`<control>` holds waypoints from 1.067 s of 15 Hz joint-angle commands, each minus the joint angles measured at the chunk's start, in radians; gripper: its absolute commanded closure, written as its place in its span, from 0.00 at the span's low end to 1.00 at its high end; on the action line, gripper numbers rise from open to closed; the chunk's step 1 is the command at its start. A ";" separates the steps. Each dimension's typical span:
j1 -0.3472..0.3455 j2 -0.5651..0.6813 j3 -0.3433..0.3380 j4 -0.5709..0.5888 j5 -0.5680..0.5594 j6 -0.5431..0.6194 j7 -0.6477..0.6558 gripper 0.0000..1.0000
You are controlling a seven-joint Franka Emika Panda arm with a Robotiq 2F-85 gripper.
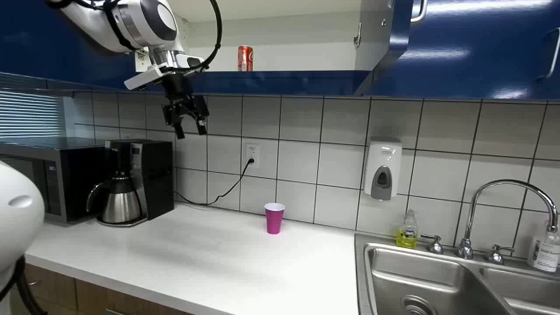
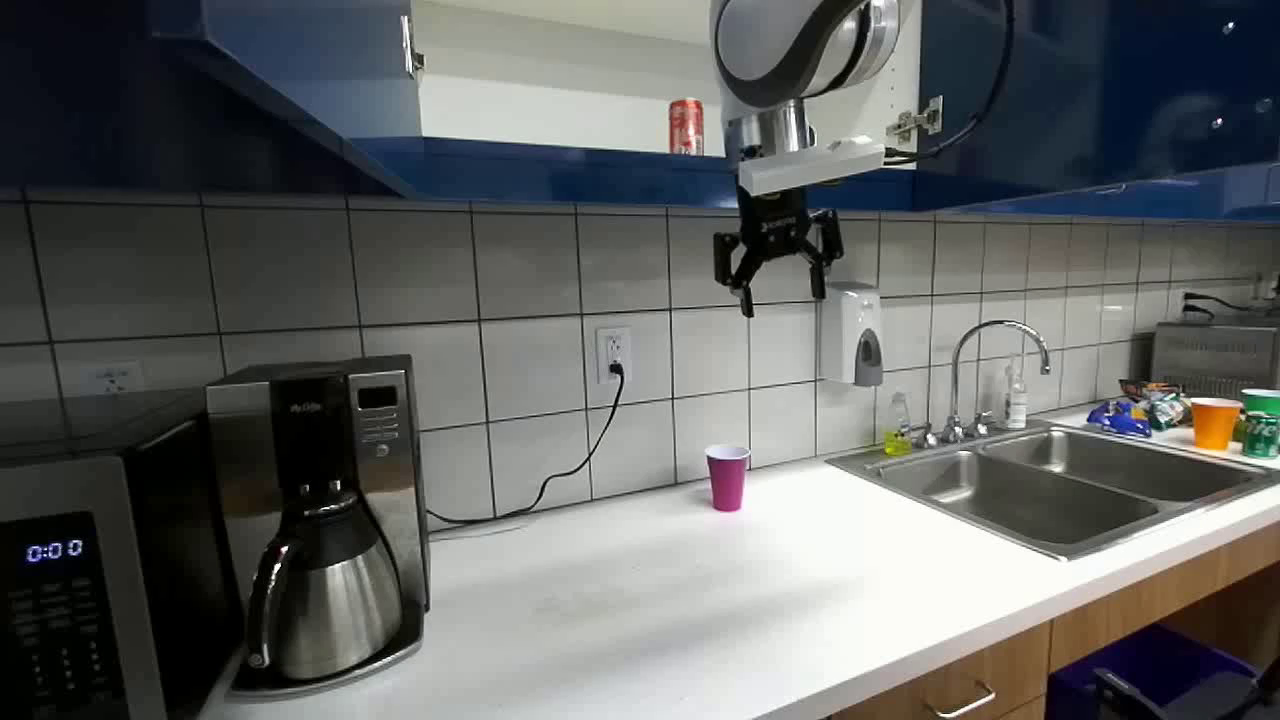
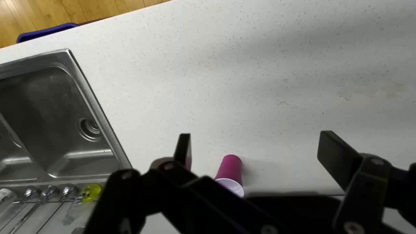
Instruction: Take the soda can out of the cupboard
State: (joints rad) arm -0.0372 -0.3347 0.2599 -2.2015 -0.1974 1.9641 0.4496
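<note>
The soda can (image 1: 245,58) is small and red with a silvery top. It stands upright on the shelf of the open cupboard (image 1: 284,83), near its front edge, and also shows in an exterior view (image 2: 686,127). The cupboard (image 2: 560,172) has dark blue doors and a pale interior. My gripper (image 1: 190,131) points down below the cupboard's bottom edge, off to one side of the can. It is open and empty in both exterior views (image 2: 783,298). In the wrist view, the fingers (image 3: 256,146) are wide apart with the counter beneath. The can is out of the wrist view.
A pink cup (image 1: 274,218) stands on the white counter (image 2: 620,620), also in the wrist view (image 3: 230,172). A coffee maker (image 2: 330,530) and microwave (image 1: 43,175) are at one end. A sink (image 1: 411,280) and wall dispenser (image 1: 383,169) are opposite. An open cupboard door (image 1: 385,35) juts out.
</note>
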 commanded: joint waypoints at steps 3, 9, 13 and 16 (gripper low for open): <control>0.028 0.003 -0.025 0.002 -0.009 -0.003 0.007 0.00; 0.031 0.012 -0.030 0.040 -0.026 -0.001 0.020 0.00; 0.027 0.015 -0.029 0.092 -0.044 -0.014 0.026 0.00; 0.026 0.018 -0.026 0.137 -0.067 -0.023 0.029 0.00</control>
State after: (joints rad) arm -0.0226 -0.3327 0.2375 -2.1241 -0.2262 1.9648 0.4500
